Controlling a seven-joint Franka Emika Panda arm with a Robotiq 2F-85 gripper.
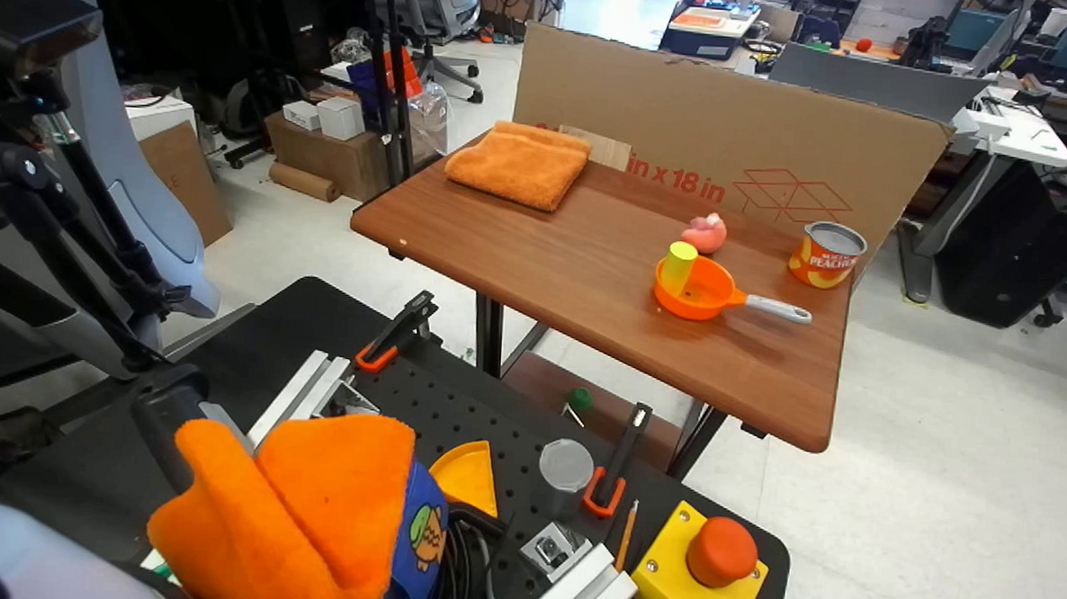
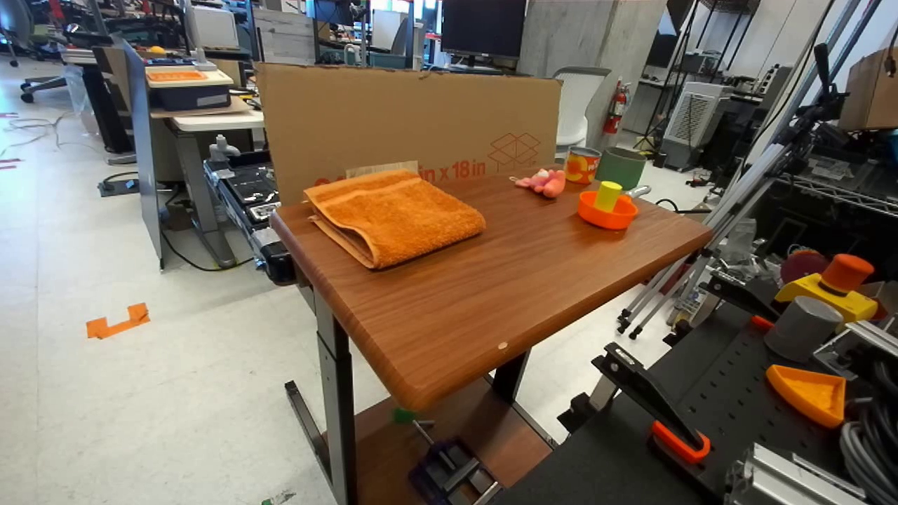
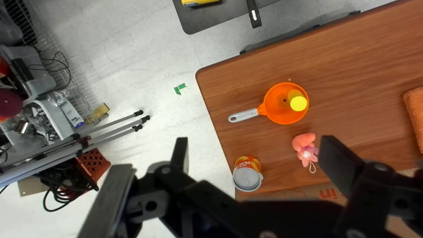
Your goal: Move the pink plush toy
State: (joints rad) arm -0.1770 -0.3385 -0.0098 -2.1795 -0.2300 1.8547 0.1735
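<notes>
The pink plush toy lies on the brown table near its back edge and shows in both exterior views (image 1: 706, 233) (image 2: 547, 182). In the wrist view the pink plush toy (image 3: 302, 145) lies on its own, with a white patch, a purple ribbon and a thin string loop. My gripper (image 3: 256, 140) is open and empty, high above the table. In the wrist view the toy appears between the fingers, close beside the right-hand one, which may cover a little of its edge. The gripper does not show in the exterior views.
An orange pan (image 3: 277, 113) with a grey handle holds a yellow-green cylinder (image 3: 298, 103) near the toy. A peach can (image 3: 248, 177) stands at the table corner. A folded orange towel (image 1: 519, 166) lies at the far end. A cardboard panel (image 2: 393, 112) stands along the back edge.
</notes>
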